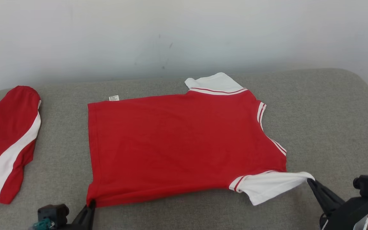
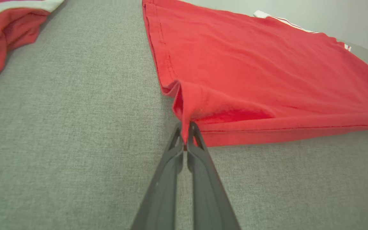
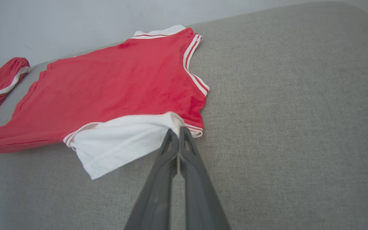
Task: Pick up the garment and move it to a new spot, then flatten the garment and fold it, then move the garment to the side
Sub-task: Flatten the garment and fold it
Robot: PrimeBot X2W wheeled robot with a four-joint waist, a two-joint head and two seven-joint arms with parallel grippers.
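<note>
The garment [image 1: 177,140] is a red shirt with white, red-striped sleeves, spread flat on the grey cushion with its hem to the left and its collar to the right. My left gripper [image 1: 91,203] is shut on the near hem corner, which the left wrist view shows bunched up between the tips [image 2: 185,129]. My right gripper [image 1: 310,180] is shut on the edge of the near white sleeve [image 1: 267,187]. In the right wrist view the tips [image 3: 178,131] pinch that sleeve [image 3: 120,140] at its outer corner.
A second red and white garment [image 1: 5,143] lies crumpled at the left end of the grey cushion [image 1: 331,127]. A pale wall [image 1: 184,35] rises right behind the cushion. Its rounded right edge drops away at the far right.
</note>
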